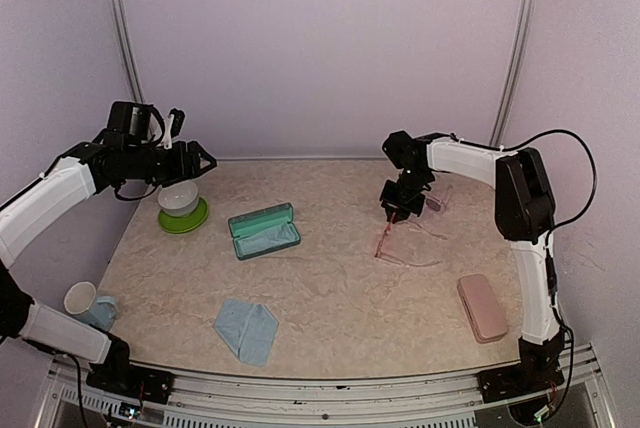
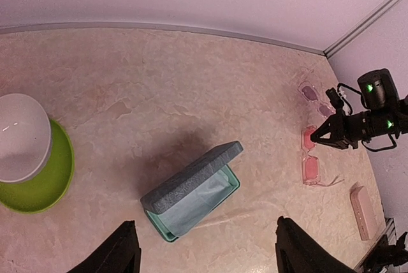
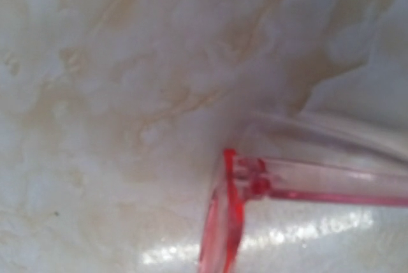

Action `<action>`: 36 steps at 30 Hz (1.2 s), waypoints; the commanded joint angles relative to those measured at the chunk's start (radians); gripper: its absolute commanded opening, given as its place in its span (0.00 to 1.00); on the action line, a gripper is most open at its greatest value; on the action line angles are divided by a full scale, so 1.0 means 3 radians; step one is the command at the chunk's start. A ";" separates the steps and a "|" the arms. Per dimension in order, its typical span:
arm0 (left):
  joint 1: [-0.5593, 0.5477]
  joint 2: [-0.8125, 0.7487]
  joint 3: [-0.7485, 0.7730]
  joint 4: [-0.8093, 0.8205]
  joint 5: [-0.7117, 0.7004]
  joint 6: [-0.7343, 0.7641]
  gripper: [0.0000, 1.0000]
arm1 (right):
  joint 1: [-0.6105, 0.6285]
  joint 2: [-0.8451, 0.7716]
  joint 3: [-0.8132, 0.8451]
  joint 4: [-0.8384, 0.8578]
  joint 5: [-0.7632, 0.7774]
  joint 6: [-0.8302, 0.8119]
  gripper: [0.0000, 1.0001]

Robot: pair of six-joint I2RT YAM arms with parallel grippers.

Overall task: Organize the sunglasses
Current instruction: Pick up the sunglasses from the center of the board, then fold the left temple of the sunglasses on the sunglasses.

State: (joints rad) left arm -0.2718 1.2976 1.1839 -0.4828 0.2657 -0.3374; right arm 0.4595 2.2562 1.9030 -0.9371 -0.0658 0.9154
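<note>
The pink-red sunglasses lie on the counter, right of the open case. The right claw is at their frame, its grip impossible to tell. The pale pair lies farther right. The left claw, left of the case, gapes empty.

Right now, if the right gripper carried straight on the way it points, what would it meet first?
Probably the pink-red sunglasses, at their hinge corner close under the right gripper; whether they touch is unclear.
</note>
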 commanded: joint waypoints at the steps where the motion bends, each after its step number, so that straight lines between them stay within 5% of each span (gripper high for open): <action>1: -0.0019 0.0015 0.0103 0.0030 0.0025 0.0041 0.71 | -0.0027 0.0097 0.0096 -0.0022 0.0028 -0.0030 0.09; 6: -0.0019 0.0010 0.0114 0.0021 0.0029 0.0042 0.71 | -0.0028 0.0077 0.0095 -0.0042 0.0041 -0.0056 0.01; 14: -0.0022 0.0016 0.0179 0.0028 0.0102 0.0020 0.71 | 0.0017 -0.0084 0.0163 0.0084 -0.0158 -0.0341 0.00; 23: -0.0097 0.0047 0.0196 0.0122 0.0341 -0.0035 0.72 | 0.0355 -0.0470 0.0248 0.0639 -0.0469 -0.1113 0.00; 36: -0.0270 0.0379 0.0622 0.0084 0.0770 -0.0353 0.72 | 0.1093 -0.0956 -0.0134 0.1374 0.0175 -0.2604 0.00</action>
State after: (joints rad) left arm -0.3367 1.3861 1.3239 -0.4740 0.4202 -0.4065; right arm 0.7330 2.0460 1.9244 -0.6575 -0.0875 0.3275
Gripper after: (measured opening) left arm 0.721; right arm 0.030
